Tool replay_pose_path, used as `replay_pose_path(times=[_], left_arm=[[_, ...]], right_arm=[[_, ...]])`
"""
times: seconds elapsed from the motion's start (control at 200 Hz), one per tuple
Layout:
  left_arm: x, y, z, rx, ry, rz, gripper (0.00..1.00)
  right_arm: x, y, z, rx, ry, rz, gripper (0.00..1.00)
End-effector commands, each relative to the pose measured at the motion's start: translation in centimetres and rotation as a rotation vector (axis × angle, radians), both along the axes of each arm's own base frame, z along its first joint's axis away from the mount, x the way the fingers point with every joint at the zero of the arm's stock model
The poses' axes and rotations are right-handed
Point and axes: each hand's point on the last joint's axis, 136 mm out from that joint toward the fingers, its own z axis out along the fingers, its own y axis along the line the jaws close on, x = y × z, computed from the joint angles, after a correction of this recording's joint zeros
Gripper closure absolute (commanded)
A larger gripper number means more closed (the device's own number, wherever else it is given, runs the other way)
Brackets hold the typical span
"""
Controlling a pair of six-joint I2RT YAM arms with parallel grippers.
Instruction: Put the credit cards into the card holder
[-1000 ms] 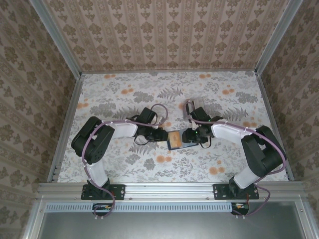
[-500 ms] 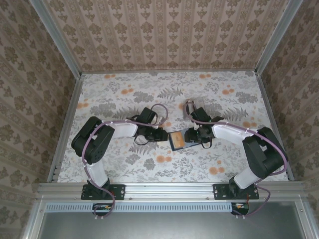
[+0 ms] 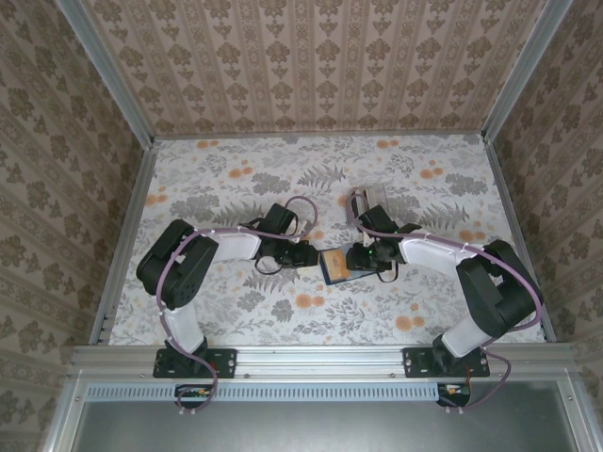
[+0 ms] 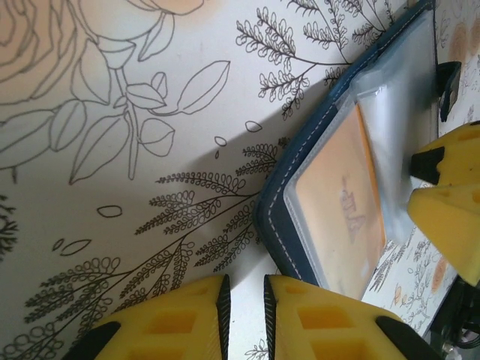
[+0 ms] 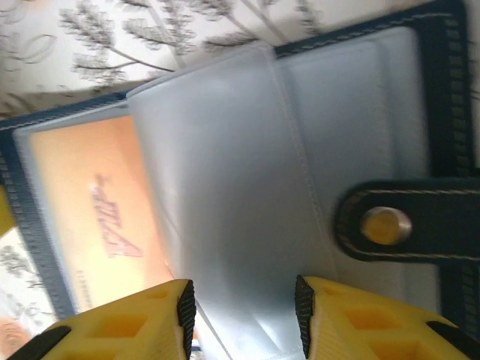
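On a roomy floral table, the card holder is lying open; left jaws are hovering slightly parted beside it, right jaws parted over its blurred sleeves.

Holder: open on the table, mid-table, between the left gripper and the right gripper.
Card: in the holder's left half.
Tab: across the holder's right half.
Stack: behind the right arm, apart from the holder.
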Motion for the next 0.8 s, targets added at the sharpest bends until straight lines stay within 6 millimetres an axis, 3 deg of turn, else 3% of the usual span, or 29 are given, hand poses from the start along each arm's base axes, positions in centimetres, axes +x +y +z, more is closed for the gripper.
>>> replay_pose_path(times=[0.0,0.235,0.35,0.525,0.795], left_arm=[[-0.1,0.3,-0.4,-0.013,0.021,0.020,0.78],[0.0,0.6,0.0,-0.012,0.013,0.024,0.78],[0.0,0.5,0.2,-0.017,0.010,0.018,0.78],[-0.2,0.6,-0.1,-0.011,0.018,0.014,0.78],[-0.1,0.6,0.0,-0.011,0.010,0.009,0.78]], right_arm=[[-0.8,1.9,0.2,0.098,0.026,0.036,0.58],[-0.3,3.4,3.5,0.182,-0.042,0.093,0.65],[-0.2,1.6,4.6,0.131,-0.092,0.067,0.63],[-0.5,-3.5,3.9,-0.014,-0.084,-0.039,0.53],[-1.7,-3.6,0.6,-0.008,-0.007,-0.068,0.51]])
